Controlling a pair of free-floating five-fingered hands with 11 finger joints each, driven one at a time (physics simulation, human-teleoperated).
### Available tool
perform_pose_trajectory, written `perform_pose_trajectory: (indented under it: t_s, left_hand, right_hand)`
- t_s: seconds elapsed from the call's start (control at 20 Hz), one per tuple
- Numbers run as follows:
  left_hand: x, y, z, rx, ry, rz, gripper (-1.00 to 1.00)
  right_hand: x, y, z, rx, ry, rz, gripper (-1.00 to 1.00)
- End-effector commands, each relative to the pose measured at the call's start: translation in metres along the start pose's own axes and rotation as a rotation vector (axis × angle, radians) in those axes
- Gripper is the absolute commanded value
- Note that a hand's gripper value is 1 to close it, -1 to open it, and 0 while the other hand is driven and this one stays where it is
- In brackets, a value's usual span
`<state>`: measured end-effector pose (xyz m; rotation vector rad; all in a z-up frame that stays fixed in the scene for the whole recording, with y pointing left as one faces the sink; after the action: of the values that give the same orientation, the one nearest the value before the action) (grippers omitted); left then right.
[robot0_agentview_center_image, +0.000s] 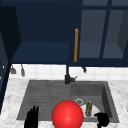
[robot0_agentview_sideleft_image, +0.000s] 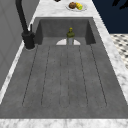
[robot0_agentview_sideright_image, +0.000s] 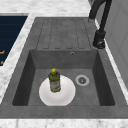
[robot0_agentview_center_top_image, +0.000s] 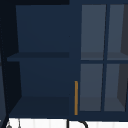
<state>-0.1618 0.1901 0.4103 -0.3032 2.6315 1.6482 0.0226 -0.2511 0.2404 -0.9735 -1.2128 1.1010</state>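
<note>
A dark blue wall cabinet (robot0_agentview_center_top_image: 42, 57) stands open above the grey sink (robot0_agentview_sideright_image: 62, 32); the left hand (robot0_agentview_center_image: 32, 117) hovers, fingers straight, at the drainboard's front edge; the right hand (robot0_agentview_center_image: 102, 119), fingers curled on nothing, hangs at the basin's front right corner, nearest the green bottle (robot0_agentview_sideright_image: 54, 80) upright on a white plate (robot0_agentview_sideright_image: 66, 96); a careless nudge could topple the bottle.

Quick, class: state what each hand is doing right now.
Left hand: open, fingers straight, holding nothing.
Right hand: fingers curled, holding nothing.
</note>
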Motion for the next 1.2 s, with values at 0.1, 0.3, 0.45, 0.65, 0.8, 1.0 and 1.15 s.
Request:
perform_pose_trajectory:
  t_s: [0.1,0.3,0.45,0.65,0.8,1.0,1.15]
  left_hand:
    - [0.000,-0.005,0.003,-0.127,-0.022,-0.011,-1.00]
    - [0.001,-0.007,0.004,-0.022,0.006,-0.012,-1.00]
    - [-0.001,-0.007,0.004,-0.018,0.000,-0.004,-1.00]
    - [-0.001,-0.007,0.005,-0.019,0.005,-0.007,-1.00]
    - [-0.002,-0.007,0.005,-0.010,0.006,-0.006,-1.00]
    - [-0.003,-0.002,0.009,0.004,-0.002,-0.012,-1.00]
    - [-0.003,0.001,0.011,-0.015,-0.006,-0.017,-1.00]
  right_hand:
    - [0.000,0.000,0.000,0.000,0.000,0.000,0.00]
    - [0.000,0.000,0.000,0.000,0.000,0.000,0.00]
    - [0.000,0.000,0.000,0.000,0.000,0.000,0.00]
    - [0.000,0.000,0.000,0.000,0.000,0.000,0.00]
    - [0.000,0.000,0.000,0.000,0.000,0.000,0.00]
    - [0.000,0.000,0.000,0.000,0.000,0.000,0.00]
    - [0.000,0.000,0.000,0.000,0.000,0.000,0.00]
